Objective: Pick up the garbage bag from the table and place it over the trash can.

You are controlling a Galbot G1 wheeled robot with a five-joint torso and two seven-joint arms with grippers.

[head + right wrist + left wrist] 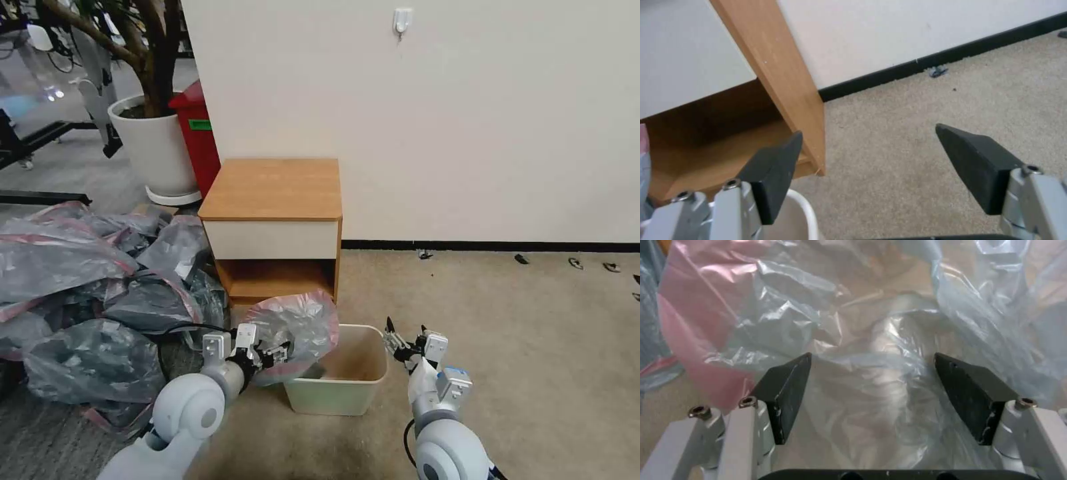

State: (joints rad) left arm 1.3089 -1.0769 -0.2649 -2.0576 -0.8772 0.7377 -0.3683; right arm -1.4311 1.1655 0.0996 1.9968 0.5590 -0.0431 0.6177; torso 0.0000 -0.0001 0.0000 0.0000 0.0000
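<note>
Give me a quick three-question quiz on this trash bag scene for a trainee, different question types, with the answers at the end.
1. True or false: the garbage bag lies on top of the bedside cabinet.
2. Multiple choice: the left gripper is A) shut on the bag, B) open with bag plastic between its fingers, C) resting on the cabinet.
3. Fill in: the right gripper is open at the ____ corner of the trash can, its right or its left?

Key: 1 false, it hangs over the can's left rim. 2 B. 3 right.
</note>
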